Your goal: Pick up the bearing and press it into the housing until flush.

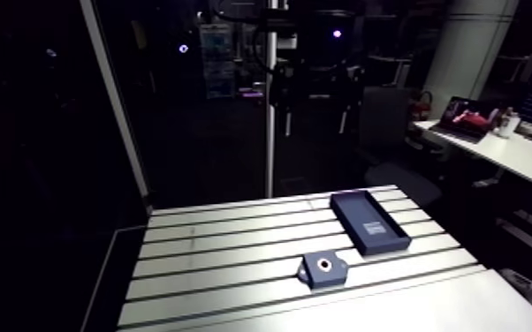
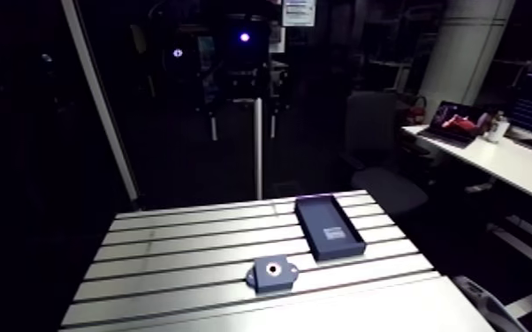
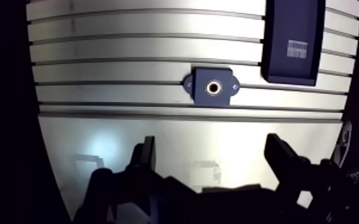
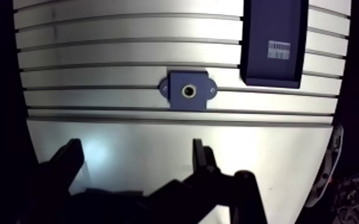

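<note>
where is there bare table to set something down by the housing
Widest bare patch: the slotted table beside the housing, on the side away from the dark tray. The smooth strip between the housing and the open gripper is also free. Tightest is the gap between housing and tray.

Slotted aluminium table (image 1: 216,256), shallow dark rectangular tray (image 1: 358,210) lying flat toward its far side, small pale label (image 3: 298,48) inside it

The slotted aluminium table (image 1: 216,243) bears two things, set apart: a dark housing (image 1: 323,267) and, farther back, a shallow tray (image 1: 368,222).
</note>
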Motion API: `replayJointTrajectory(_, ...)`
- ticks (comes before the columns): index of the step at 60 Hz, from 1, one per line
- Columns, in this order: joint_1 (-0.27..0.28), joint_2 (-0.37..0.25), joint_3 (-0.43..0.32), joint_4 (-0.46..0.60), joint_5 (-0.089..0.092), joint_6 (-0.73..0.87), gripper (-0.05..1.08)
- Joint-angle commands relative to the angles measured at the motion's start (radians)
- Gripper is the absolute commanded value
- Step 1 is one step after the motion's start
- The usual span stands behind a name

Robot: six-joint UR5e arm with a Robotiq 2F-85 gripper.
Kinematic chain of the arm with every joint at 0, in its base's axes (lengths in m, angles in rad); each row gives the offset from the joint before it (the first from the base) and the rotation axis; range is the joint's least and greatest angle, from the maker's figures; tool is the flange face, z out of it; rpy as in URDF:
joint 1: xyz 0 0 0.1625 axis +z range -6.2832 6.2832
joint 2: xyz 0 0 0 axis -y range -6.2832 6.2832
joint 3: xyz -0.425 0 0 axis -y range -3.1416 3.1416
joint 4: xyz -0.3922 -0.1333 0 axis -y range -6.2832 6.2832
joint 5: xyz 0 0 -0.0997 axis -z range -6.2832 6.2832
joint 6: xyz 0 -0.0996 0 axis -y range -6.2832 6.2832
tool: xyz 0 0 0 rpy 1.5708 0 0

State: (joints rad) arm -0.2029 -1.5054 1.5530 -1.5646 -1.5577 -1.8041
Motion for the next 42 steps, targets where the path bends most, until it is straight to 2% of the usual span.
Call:
replayJointTrajectory(1, 0.012, -0.006, -0.020, 0.016, -0.002, 0.002, 0.01)
replayJointTrajectory(42, 0.046, -0.007, -0.051, 0.015, 0.000, 0.025, 0.01)
